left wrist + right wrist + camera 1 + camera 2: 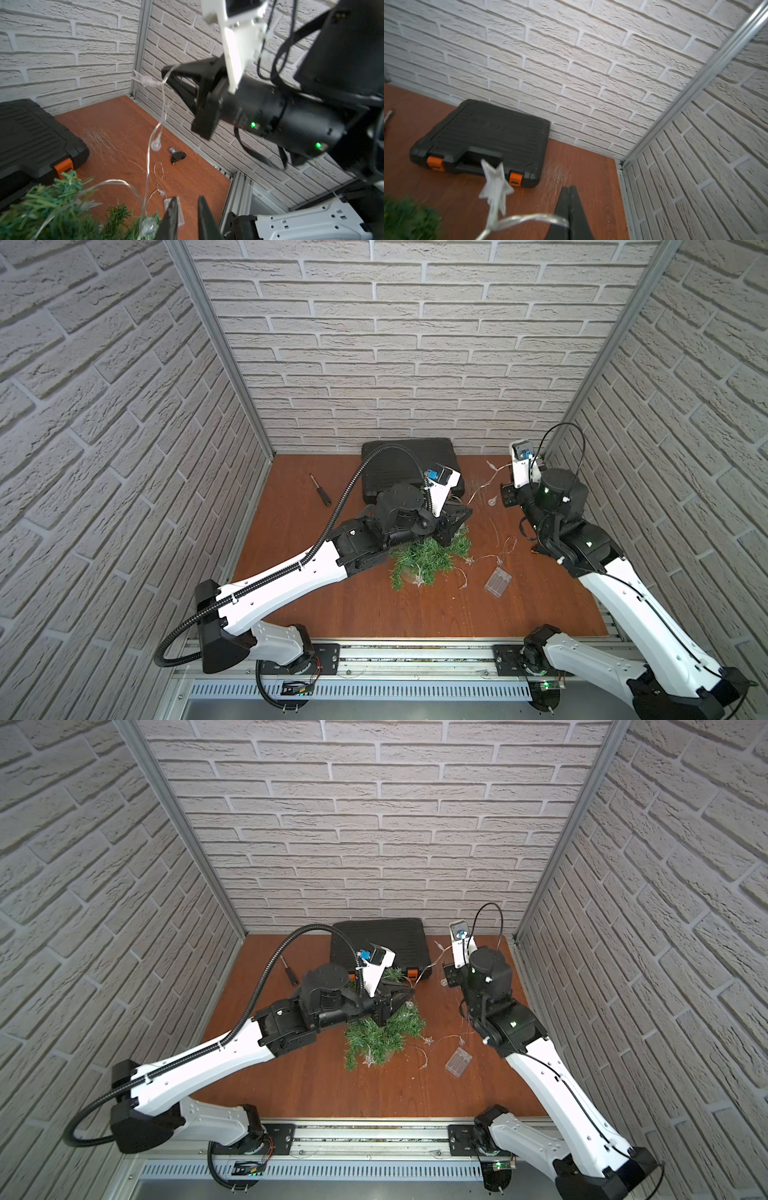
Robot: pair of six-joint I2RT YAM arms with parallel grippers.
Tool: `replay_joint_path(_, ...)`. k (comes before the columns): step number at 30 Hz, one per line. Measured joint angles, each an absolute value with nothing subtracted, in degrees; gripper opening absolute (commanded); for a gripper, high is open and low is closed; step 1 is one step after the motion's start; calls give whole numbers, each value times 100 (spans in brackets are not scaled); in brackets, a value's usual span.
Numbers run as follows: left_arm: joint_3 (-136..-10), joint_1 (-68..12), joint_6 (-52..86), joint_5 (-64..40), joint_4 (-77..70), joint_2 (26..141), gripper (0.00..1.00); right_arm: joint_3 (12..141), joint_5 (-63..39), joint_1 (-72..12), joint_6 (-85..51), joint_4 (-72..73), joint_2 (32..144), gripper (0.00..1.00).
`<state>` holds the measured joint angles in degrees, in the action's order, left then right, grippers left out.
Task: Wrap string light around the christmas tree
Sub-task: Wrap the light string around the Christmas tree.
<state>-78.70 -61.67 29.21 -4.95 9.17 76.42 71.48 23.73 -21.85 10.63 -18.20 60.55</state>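
Green bristles of the christmas tree [428,556] sit mid-way across the red-brown table [332,605], in front of the black case [483,133]; the string light [154,133] drapes over the branches and climbs to the raised right gripper [569,192], its jaws pinched tight on the wire beside a clear star; the battery box [497,580] lies on the wood near the tree; the left gripper [187,199] hovers at the foliage, slightly parted, holding nothing. Wrapping looks under way, one pass partly laid; next, the right arm likely needs to carry the slack round the tree without toppling it.
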Motion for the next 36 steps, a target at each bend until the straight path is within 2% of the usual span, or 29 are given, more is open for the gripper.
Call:
replay_joint_path(1, -7870, -6169, 2893, -537, 996, 7607, 50, 7295, 2274, -2104, 998, -1802, 6204, 3)
replay_joint_path(4, -7872, -6191, 2814, -609, 1155, 7452, 62, 7660, 1979, -1929, 858, -1721, 6628, 3)
replay_joint_path(10, -7870, -6311, 2497, -587, 1352, 6814, 70, 8034, 1271, -1800, 672, -1549, 7240, 3)
replay_joint_path(13, -7872, -6298, 2196, -375, 1461, 6420, 71, 8136, 871, -1793, 591, -1431, 7494, 3)
replay_joint_path(16, -7867, -5806, 1944, -252, 1566, 6080, 71, 8145, 471, -1789, 480, -1240, 7690, 3)
replay_joint_path(22, -7778, -3479, 2029, -637, 1485, 5846, 69, 8143, -303, -1785, 134, -683, 8062, 3)
replay_joint_path(27, -7767, -2043, 2355, -1721, 1129, 6410, 66, 8143, -847, -1785, -189, -222, 8285, 2)
replay_joint_path(31, -7852, -1715, 2353, -2600, 871, 7417, 63, 8143, -1264, -1785, -497, 128, 8497, 3)
replay_joint_path(36, -7961, -1791, 2073, -3516, 764, 8646, 68, 8208, -1675, -1785, -814, 434, 8729, 3)
